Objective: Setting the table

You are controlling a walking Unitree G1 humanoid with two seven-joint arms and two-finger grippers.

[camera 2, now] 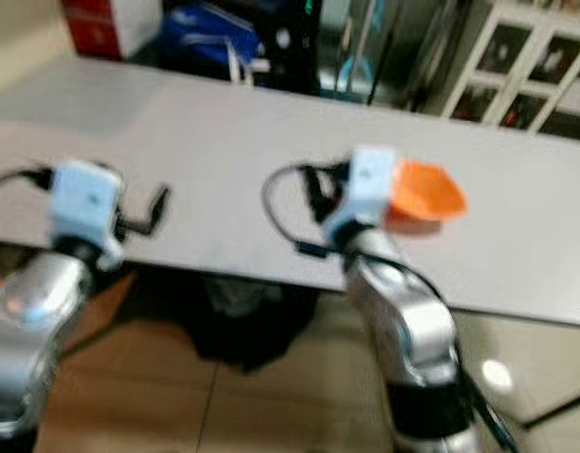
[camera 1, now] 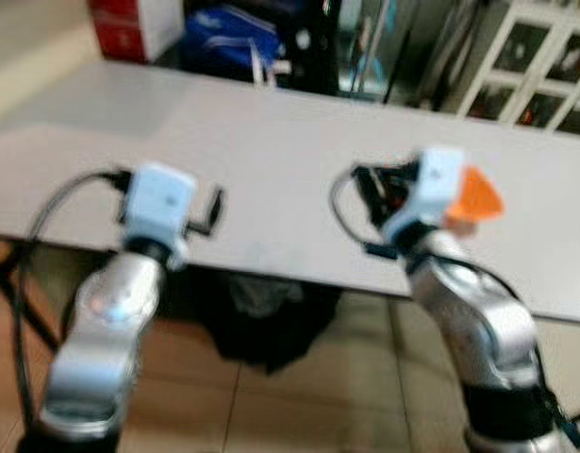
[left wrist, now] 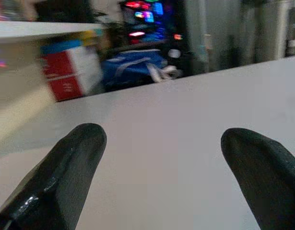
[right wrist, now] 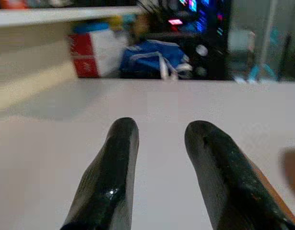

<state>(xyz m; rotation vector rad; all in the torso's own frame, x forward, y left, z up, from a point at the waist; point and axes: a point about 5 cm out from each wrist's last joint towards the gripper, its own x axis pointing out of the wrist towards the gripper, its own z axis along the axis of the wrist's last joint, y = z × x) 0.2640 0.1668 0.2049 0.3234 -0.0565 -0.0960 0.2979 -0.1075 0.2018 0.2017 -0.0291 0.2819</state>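
Lower frame, near you: both silver arms reach up toward the near edge of the white table [camera 1: 271, 160]. Left gripper [left wrist: 161, 158] sits lower left of the head view, fingers spread wide with nothing between them, only bare tabletop ahead. Right gripper [right wrist: 159, 143] is centre-right, its fingers partly open with nothing between them, an orange bowl [camera 2: 423, 193] outside them to the right; the bowl stands on the table. Judging progress: early, nothing in hand. Far back, upper left: red-and-white box [camera 1: 134, 26], blue bag [camera 1: 228, 42].
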